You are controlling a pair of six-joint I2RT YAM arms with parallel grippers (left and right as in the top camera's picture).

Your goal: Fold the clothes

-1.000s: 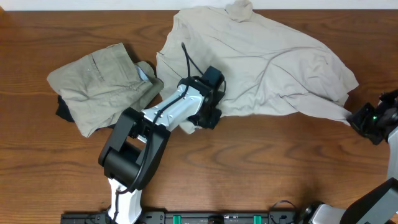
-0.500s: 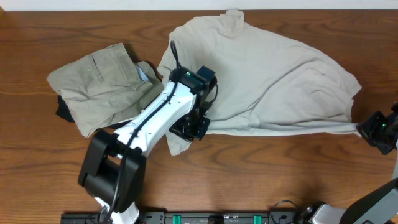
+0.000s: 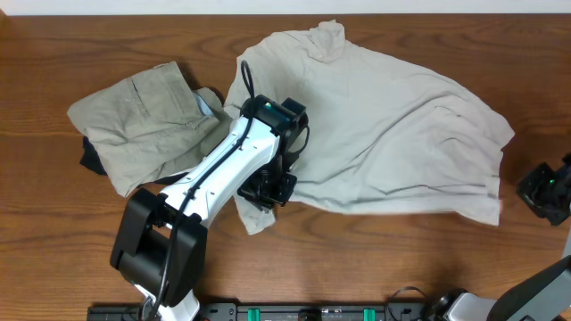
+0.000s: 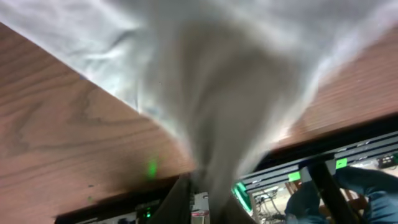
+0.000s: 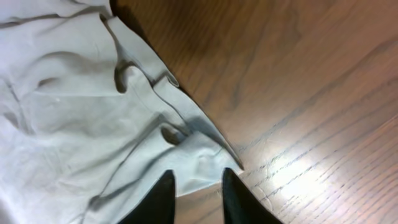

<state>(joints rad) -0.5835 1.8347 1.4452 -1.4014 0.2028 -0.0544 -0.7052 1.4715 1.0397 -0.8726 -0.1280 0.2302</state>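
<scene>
The large pale cream garment lies wrinkled across the middle and right of the table. My left gripper sits at its lower left corner. In the left wrist view a bunched strip of that cloth runs down between the fingers of the left gripper, which is shut on it. My right gripper stands off the garment's right corner. In its wrist view the right gripper is open just short of the hem, holding nothing. The khaki-tan garment lies folded at the left.
A dark item pokes out from under the khaki garment. A small flap of cream cloth lies below the left gripper. Bare wood runs along the front. The table's front rail is at the bottom.
My right gripper has opened and let go of the garment's right corner, which has dropped onto the table and pulled back left. My left gripper shifted slightly down and left with the cloth.
</scene>
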